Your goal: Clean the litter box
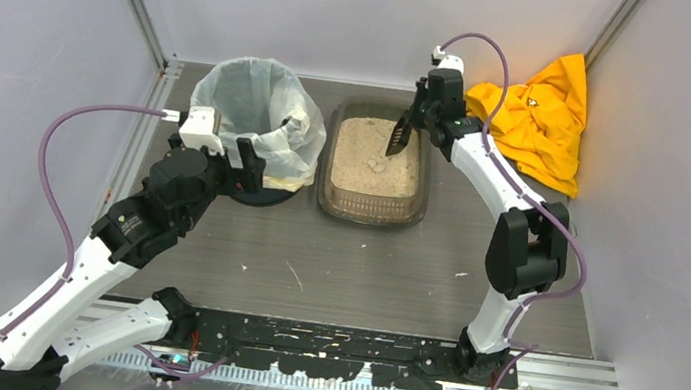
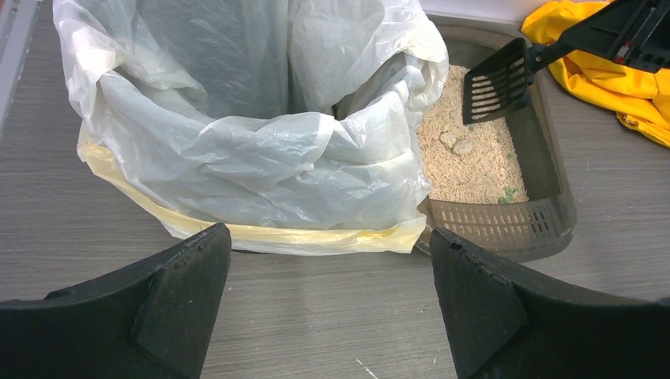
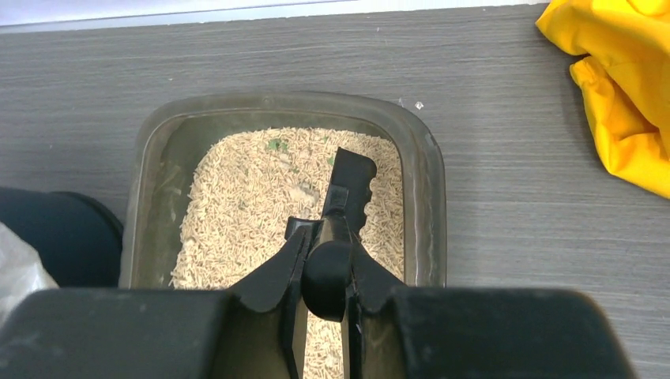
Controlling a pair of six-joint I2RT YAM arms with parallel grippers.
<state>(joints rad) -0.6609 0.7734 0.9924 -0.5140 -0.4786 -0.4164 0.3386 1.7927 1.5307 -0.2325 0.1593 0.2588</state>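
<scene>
A: Plastic, brown-grey: box (image 1: 369, 212). Location?
B: Worktop (image 1: 312, 261), far centre, just right of bin (image 1: 255, 102); pale granules inside.
A: Right end effector (image 3: 324, 264)?
B: Clenched on black scoop (image 3: 352, 180), blade over the granules.
A: Left end effector (image 2: 328, 241)?
B: Released, jaws wide, facing the bin.
A: Other?
B: Yellow cloth (image 1: 537, 114), far right.

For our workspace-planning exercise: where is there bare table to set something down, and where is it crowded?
Free: grey table between the arm bases and the shallow brown-grey plastic litter box. Crowded: the far side, holding round white-bagged bin, litter box, crumpled yellow cloth.
</scene>
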